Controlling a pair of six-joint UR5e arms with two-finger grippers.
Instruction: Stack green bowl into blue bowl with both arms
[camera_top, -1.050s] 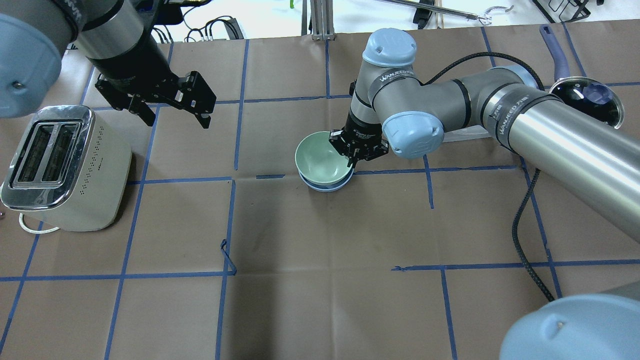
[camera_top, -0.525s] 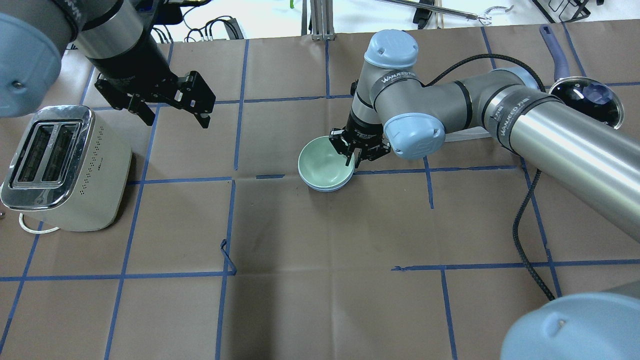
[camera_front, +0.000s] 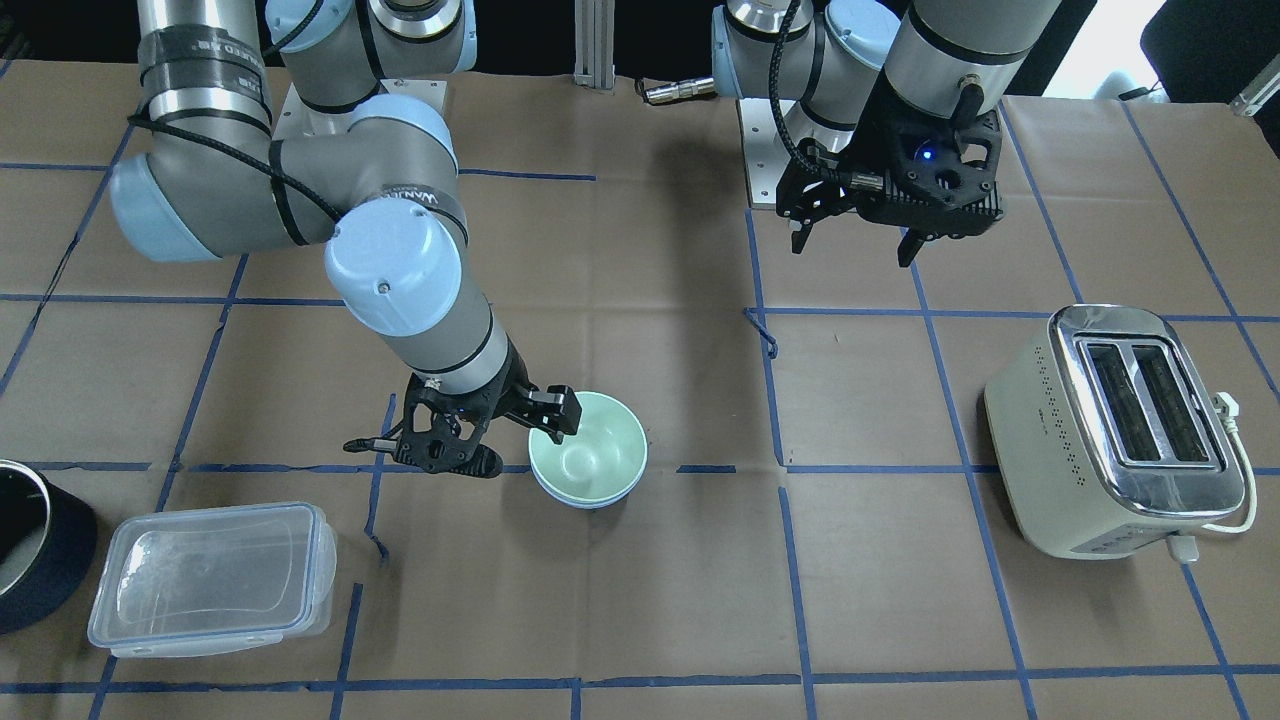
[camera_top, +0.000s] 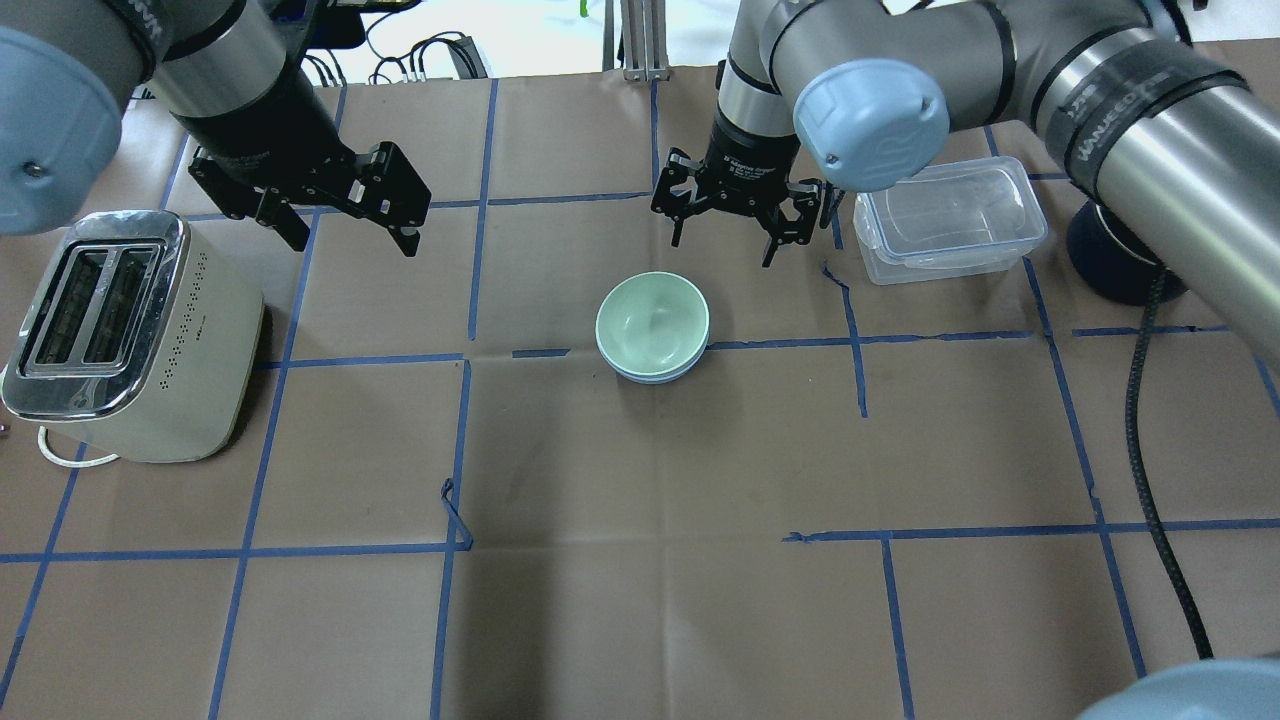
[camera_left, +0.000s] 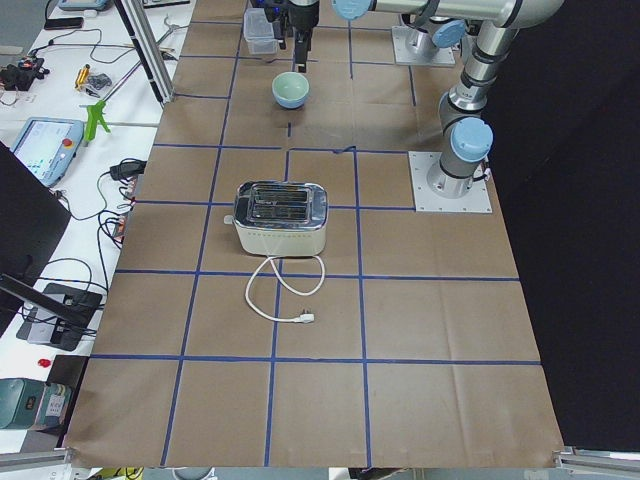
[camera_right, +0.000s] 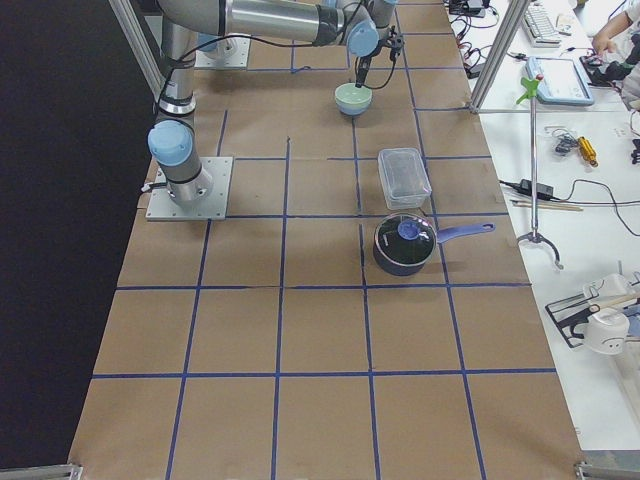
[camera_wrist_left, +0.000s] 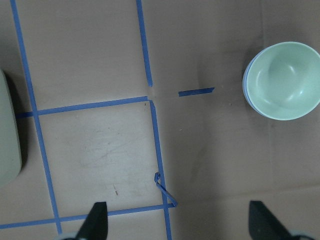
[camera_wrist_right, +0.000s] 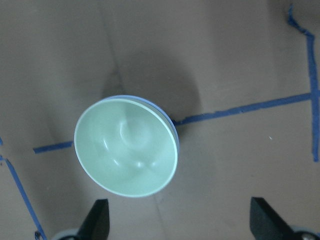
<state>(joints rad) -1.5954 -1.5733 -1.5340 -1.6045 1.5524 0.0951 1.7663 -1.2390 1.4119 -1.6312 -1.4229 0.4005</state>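
The green bowl (camera_top: 652, 322) sits nested inside the blue bowl (camera_top: 650, 378) at the table's middle. Only a thin blue rim shows under it. Both also show in the right wrist view, green bowl (camera_wrist_right: 125, 147) over blue rim (camera_wrist_right: 170, 125). My right gripper (camera_top: 722, 248) is open and empty, raised above the table just beyond the bowls, touching neither. My left gripper (camera_top: 355, 240) is open and empty, hanging above the table far left of the bowls, near the toaster. The left wrist view shows the green bowl (camera_wrist_left: 282, 80) at its upper right.
A cream toaster (camera_top: 130, 330) with a white cord stands at the left. A clear lidded container (camera_top: 950, 215) and a dark pot (camera_top: 1110, 260) stand right of the right gripper. The right arm's black cable (camera_top: 1140, 450) hangs over the right side.
My right gripper has let go of the green bowl's rim, opened, and risen away toward the far side. The green bowl has settled into the blue bowl. The left arm has not moved.
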